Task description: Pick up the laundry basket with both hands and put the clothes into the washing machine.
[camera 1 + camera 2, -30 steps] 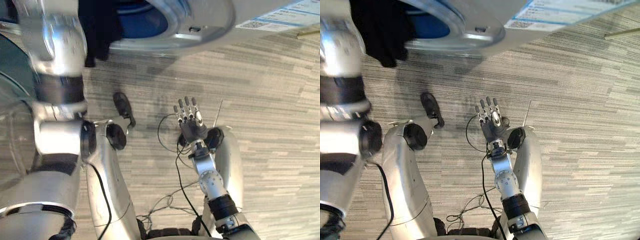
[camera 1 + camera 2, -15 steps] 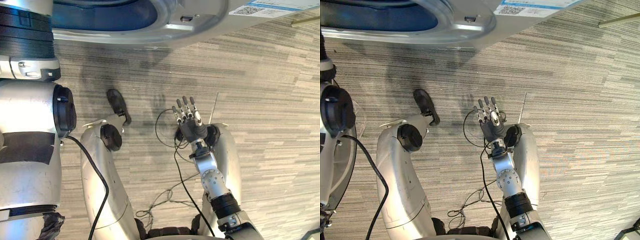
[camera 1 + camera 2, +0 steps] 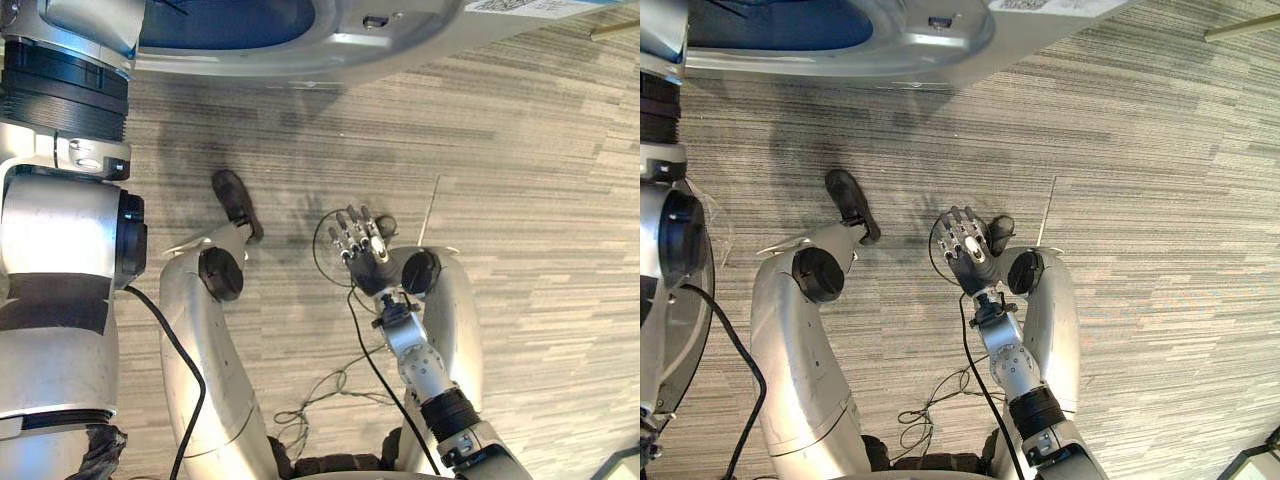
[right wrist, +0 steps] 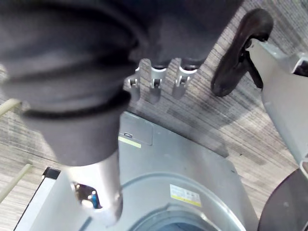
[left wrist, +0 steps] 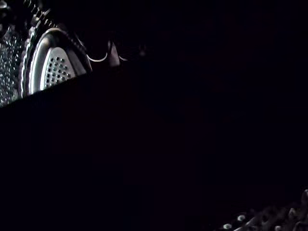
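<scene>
The washing machine [image 3: 400,35], grey with a silver ring round its dark blue opening, stands at the carpet's [image 3: 530,200] far edge. The left arm [image 3: 65,130] reaches into that opening. The left hand is hidden inside, so I cannot tell its grip. Against the perforated steel drum [image 5: 54,70] lies a black mass [image 5: 168,144], possibly clothes. The right hand [image 3: 358,245] hangs low over the carpet, fingers straight, holding nothing.

Silver washing machine [image 3: 400,40], blue inside; grey-striped floor [image 3: 540,200].
</scene>
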Robot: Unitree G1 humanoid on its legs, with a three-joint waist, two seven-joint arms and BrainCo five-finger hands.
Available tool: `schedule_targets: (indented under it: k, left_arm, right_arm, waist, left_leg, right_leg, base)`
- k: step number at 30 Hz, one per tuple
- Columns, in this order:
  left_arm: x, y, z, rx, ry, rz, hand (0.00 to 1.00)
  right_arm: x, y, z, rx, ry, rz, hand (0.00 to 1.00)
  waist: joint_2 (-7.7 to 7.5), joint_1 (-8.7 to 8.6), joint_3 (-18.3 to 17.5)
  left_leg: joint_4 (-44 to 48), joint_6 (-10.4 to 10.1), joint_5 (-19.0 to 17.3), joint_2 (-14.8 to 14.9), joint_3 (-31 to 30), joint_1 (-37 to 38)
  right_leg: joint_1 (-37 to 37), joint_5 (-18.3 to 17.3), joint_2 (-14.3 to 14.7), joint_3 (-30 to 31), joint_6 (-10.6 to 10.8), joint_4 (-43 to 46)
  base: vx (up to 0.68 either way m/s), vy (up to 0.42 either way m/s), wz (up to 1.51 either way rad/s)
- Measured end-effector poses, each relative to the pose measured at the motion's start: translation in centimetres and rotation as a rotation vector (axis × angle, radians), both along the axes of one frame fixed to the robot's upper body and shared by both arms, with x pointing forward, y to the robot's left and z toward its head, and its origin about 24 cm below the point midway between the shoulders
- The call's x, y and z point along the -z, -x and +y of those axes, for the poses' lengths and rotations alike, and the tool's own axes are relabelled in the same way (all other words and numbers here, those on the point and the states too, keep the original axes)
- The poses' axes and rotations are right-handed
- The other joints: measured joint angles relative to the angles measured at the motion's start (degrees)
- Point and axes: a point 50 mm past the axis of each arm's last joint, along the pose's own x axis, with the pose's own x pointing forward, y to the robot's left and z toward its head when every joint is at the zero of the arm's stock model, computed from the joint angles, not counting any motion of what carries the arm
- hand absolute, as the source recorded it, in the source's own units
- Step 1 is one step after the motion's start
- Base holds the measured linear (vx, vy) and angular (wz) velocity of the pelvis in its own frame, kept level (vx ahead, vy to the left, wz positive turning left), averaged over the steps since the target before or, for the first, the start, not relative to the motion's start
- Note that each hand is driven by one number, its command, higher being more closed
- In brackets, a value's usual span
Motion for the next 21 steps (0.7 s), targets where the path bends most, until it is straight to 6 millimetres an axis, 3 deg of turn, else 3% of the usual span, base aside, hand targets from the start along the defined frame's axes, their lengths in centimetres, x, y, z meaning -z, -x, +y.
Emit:
schedule_targets:
  k: [2, 5, 10, 15, 21]
  left_arm:
    - [-0.1, 0.1, 0.3, -0.070, -0.038, -0.001, 0.00]
    - [0.3, -0.7, 1.1, -0.040, 0.020, 0.050, 0.00]
    - [1.8, -2.3, 5.5, 0.301, 0.436, 0.170, 0.00]
    - [4.8, -3.8, 7.1, 0.560, 0.692, 0.199, 0.00]
    - [9.9, -4.8, 6.5, 0.629, 0.793, 0.163, 0.00]
  right_arm:
    - [0.0, 0.0, -0.1, 0.002, 0.002, -0.005, 0.00]
    - [0.0, -0.1, -0.4, 0.010, 0.008, -0.005, 0.00]
    - [0.8, -0.5, -1.6, 0.057, 0.053, 0.034, 0.00]
    - [2.1, -0.7, -2.4, 0.093, 0.110, 0.105, 0.00]
    - [2.9, -0.8, -3.0, 0.140, 0.146, 0.134, 0.00]
  waist:
    - [0.11, 0.66, 0.10]
    - [-0.02, 0.84, 0.41]
    - [-0.05, 0.66, 0.42]
    - [-0.08, 0.91, 0.38]
    - [-0.10, 0.81, 0.36]
  left_leg:
    - [-0.13, 0.00, 0.01, 0.39, 0.36, 0.09]
    - [-0.82, 0.78, 0.52, 0.53, 1.30, 1.33]
    - [-3.38, 1.07, 1.18, 0.85, 1.40, 4.10]
    - [-8.63, 0.74, 3.36, 0.45, 2.25, 7.58]
    - [-15.01, -0.13, 6.27, -1.00, 2.70, 12.33]
  right_leg:
    - [0.06, 0.64, -0.02, -0.04, 0.03, -0.57]
    - [0.59, 1.36, 0.11, 0.00, 0.23, -0.84]
    - [3.61, 2.65, 1.24, -0.91, 0.20, -4.12]
    - [6.68, 4.05, 1.70, -1.94, -0.22, -8.46]
    - [10.69, 4.89, 0.91, -3.83, -1.12, -12.11]
  base:
    - [0.01, 0.021, -0.09]
    - [0.00, -0.004, 0.02]
    - [0.01, -0.001, -0.04]
    - [0.01, -0.002, 0.06]
    - [-0.01, -0.016, 0.17]
